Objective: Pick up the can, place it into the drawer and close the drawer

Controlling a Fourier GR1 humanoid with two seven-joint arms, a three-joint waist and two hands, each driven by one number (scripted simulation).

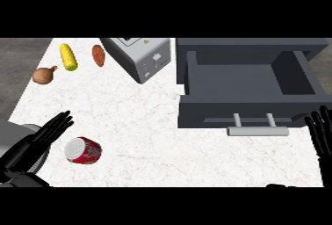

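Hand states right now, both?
Left hand: open, empty, beside the can.
Right hand: open, empty, resting at the view's right edge.

Your left hand (pixel 35 143) is black, with long, slender fingers that catch a dull sheen. Your right hand (pixel 319 129) matches it: black, thin-fingered, the same build.

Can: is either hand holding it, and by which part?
Nothing is held. The can sits on the counter beside the open left hand; right hand rests open at right edge.
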